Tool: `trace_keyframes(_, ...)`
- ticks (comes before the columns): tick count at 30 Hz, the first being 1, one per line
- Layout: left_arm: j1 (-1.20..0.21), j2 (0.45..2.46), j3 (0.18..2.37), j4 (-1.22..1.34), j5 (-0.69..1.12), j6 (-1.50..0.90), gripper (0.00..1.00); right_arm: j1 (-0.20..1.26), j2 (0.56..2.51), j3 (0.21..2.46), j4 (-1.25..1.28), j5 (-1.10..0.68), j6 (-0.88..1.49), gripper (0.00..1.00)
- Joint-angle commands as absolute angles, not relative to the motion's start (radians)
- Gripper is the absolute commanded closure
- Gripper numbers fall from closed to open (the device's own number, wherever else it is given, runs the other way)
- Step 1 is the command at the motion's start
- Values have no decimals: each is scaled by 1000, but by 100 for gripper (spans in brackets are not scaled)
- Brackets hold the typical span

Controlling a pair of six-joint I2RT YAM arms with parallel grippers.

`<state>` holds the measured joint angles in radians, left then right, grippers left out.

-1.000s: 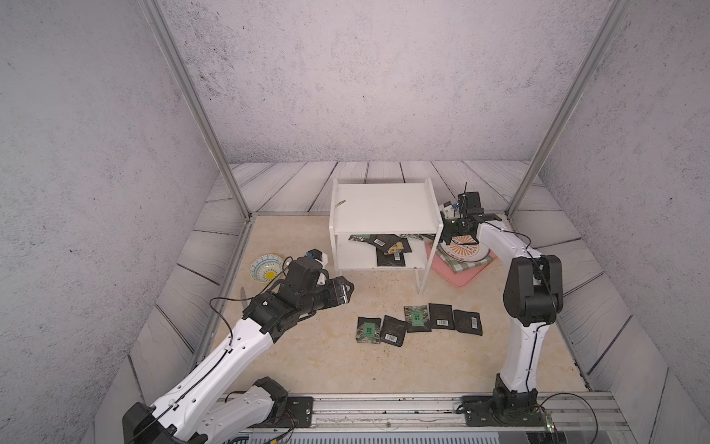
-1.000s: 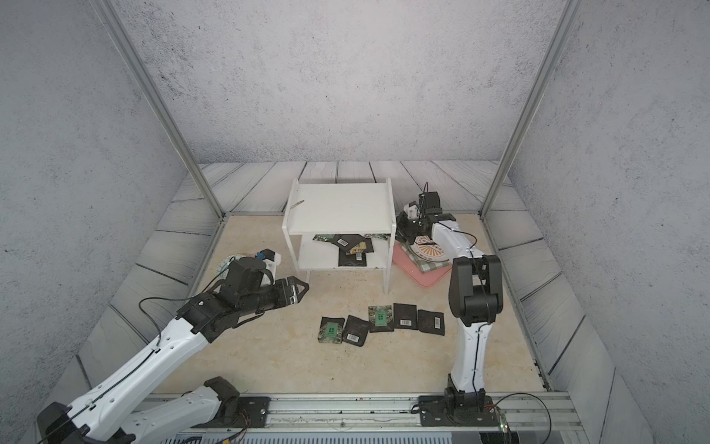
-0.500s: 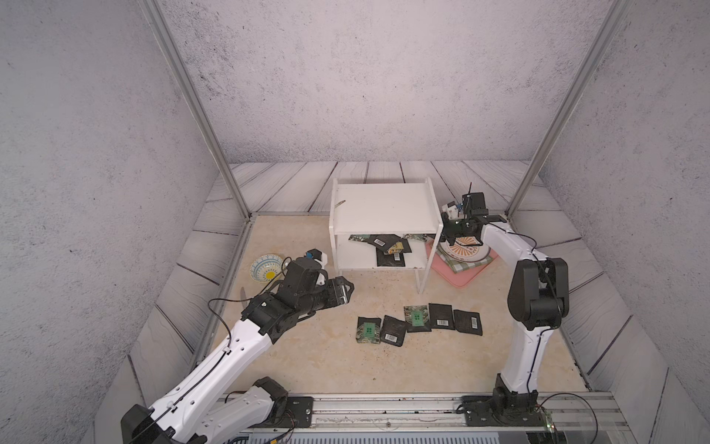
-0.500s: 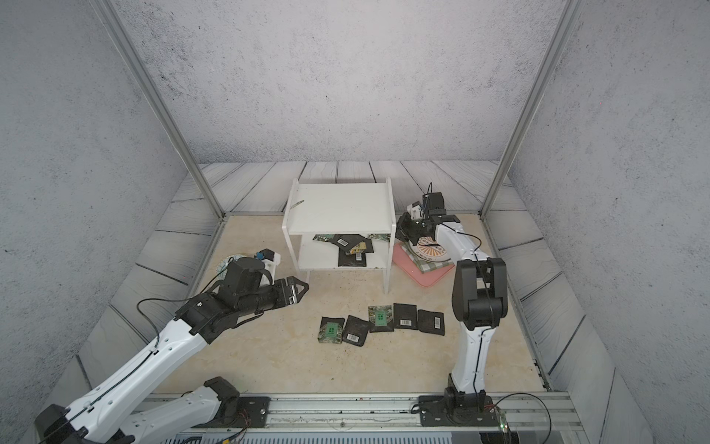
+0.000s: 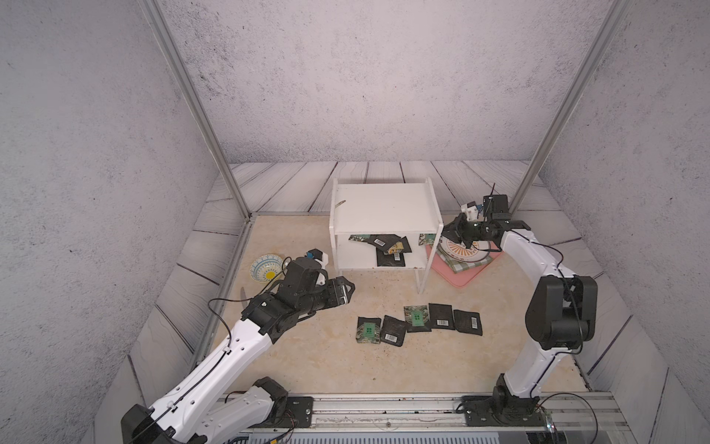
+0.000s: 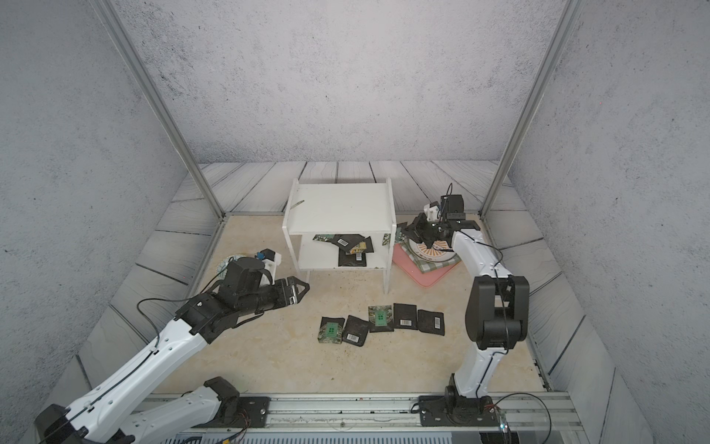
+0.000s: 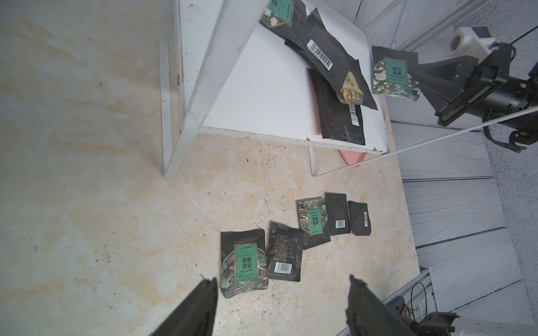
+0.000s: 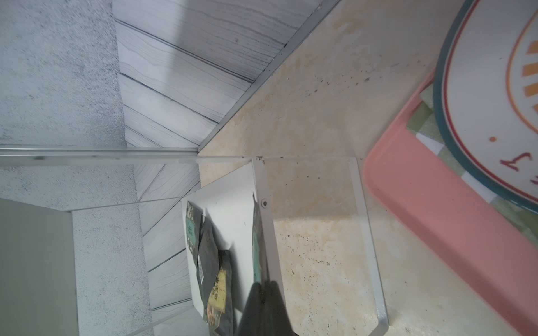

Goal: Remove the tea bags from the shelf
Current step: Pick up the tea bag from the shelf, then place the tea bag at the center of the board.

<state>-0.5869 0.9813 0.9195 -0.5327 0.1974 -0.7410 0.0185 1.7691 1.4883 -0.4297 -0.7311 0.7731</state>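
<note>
The white shelf (image 5: 384, 207) stands at the back middle with a bare top tier. Several tea bags (image 5: 389, 246) lie piled on its lower tier, also shown in the left wrist view as tea bags (image 7: 334, 87). My right gripper (image 5: 447, 232) reaches in from the shelf's right side, shut on one green-labelled tea bag (image 7: 393, 76) at the lower tier's right edge; the right wrist view shows this tea bag (image 8: 257, 256) edge-on. Several more tea bags (image 5: 418, 323) lie on the table in front. My left gripper (image 5: 347, 294) hovers open left of them, empty.
A pink tray (image 5: 461, 278) right of the shelf holds a green checked cloth (image 5: 466, 266) and a patterned plate (image 5: 461, 251), under my right arm. A small bowl (image 5: 266, 266) sits at the left edge. The shelf's thin legs (image 5: 420, 278) stand near the loose bags.
My right gripper has closed on the tea bag at the shelf's right edge and edged slightly right. The left arm has barely moved.
</note>
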Motion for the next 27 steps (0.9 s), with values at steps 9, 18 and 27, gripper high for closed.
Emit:
trace_keyframes(9, -578, 991, 963, -517, 227, -698, 26, -121, 1428, 1253, -483, -665, 801, 97)
trace_keyframes(18, -586, 1022, 985, -514, 258, -682, 26, -271, 1189, 1060, -614, -515, 848, 97)
trace_keyframes(27, -597, 1027, 962, -501, 264, -683, 25, -386, 1035, 849, -703, -307, 903, 98)
